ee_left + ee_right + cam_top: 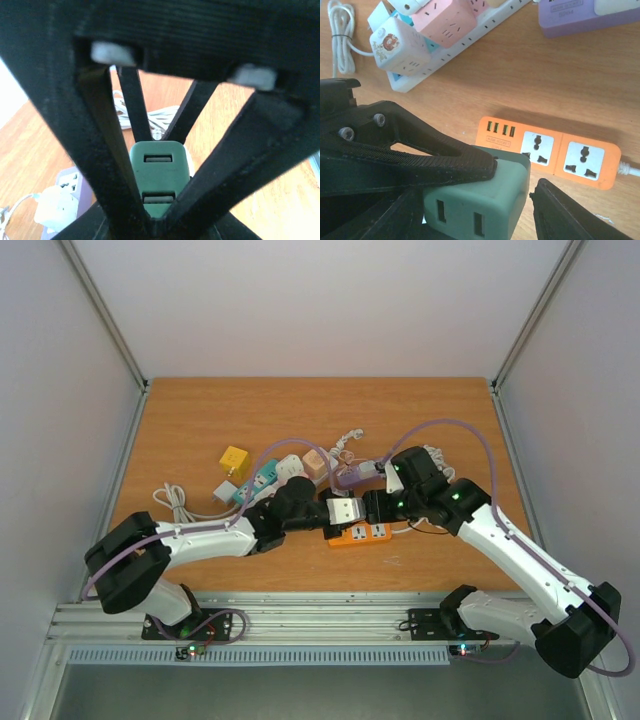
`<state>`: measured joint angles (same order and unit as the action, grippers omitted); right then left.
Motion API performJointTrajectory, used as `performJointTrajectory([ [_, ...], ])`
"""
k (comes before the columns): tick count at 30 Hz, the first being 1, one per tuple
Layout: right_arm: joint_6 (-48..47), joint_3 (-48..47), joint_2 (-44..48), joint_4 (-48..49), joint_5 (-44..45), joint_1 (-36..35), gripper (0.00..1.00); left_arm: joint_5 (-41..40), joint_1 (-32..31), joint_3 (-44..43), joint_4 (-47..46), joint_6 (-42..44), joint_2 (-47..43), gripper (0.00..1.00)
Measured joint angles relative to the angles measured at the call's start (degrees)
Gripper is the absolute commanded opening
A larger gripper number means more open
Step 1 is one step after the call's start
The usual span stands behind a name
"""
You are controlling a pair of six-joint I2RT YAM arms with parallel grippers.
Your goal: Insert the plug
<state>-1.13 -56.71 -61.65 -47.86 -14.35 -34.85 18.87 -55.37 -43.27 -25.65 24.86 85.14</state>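
- Zero plugged in so far: left pincer (159,210) clenched on the green adapter (160,170), right pincer (516,175) released, straddling it.
- Orange power strip (550,152) just below, sockets free.

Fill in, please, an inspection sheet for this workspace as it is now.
Surface: wooden table.
Job's things: green adapter held up, not yet inserted; orange power strip lying flat, its sockets free.
Clutter: purple strip; white strip carrying a pink cube and a white cube; yellow cube.
Grippers: left gripper shut on the green adapter; right gripper open around it, with one finger apart.
Cables: white cable bundled at the left.
Surroundings: white walls.
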Motion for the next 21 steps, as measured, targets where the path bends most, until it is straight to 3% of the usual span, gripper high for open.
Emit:
performJointTrajectory([
  [4,0.37,-0.11,-1.42,0.26,0.68,-0.44,0.37,-0.7,0.0,-0.5,2.32,-0.76,0.48,0.2],
  [8,1.49,-0.15,-1.86,0.26,1.6,-0.61,0.3,-1.62,0.0,-1.07,4.04,-1.95,0.72,0.29],
  [10,1.84,-0.33,-1.81,0.17,2.05,-0.72,0.3,-2.01,0.0,-1.29,4.26,-2.4,0.72,0.39],
  [13,2.78,-0.72,-1.64,-0.5,3.98,-0.79,0.29,-3.1,0.0,-1.86,4.31,-3.54,0.72,0.66],
  [14,2.93,-0.9,-1.64,-0.92,4.9,-0.79,0.3,-3.61,0.0,-2.16,4.15,-4.35,0.72,0.7],
  [21,0.66,-4.26,-2.69,-3.13,9.16,1.07,0.34,-6.34,0.26,-2.97,4.92,-8.7,0.55,0.8],
])
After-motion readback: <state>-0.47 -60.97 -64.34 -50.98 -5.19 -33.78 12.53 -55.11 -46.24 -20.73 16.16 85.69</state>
